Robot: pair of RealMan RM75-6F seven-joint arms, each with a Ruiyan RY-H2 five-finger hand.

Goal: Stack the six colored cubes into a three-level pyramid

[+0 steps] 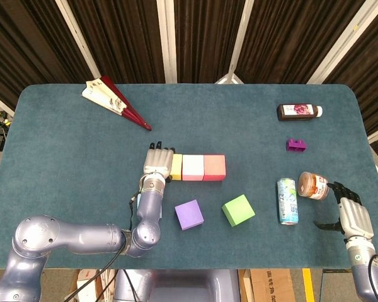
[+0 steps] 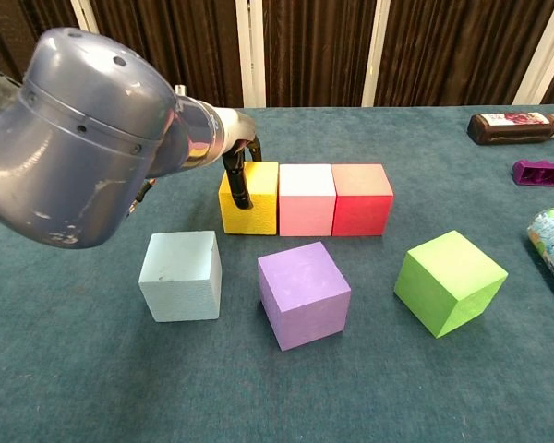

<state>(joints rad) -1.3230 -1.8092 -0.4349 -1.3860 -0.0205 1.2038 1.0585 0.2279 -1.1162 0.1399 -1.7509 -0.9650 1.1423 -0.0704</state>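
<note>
Three cubes stand in a row mid-table: yellow (image 2: 250, 197), pink (image 2: 307, 198) and red (image 2: 362, 197), side by side and touching. In front of them sit a light blue cube (image 2: 181, 275), a purple cube (image 2: 303, 293) and a green cube (image 2: 450, 281), each apart from the others. My left hand (image 1: 156, 162) lies flat against the yellow cube's left side, a dark finger (image 2: 239, 185) across its front face; it holds the cube between thumb and fingers. My forearm hides most of the light blue cube in the head view. My right hand (image 1: 350, 212) hovers with fingers spread at the table's near right, empty.
A folded fan (image 1: 115, 100) lies at the back left. On the right are a dark bottle (image 1: 298, 112), a small purple block (image 1: 296, 145), a lying can (image 1: 288, 201) and an orange jar (image 1: 312, 185) just beside my right hand.
</note>
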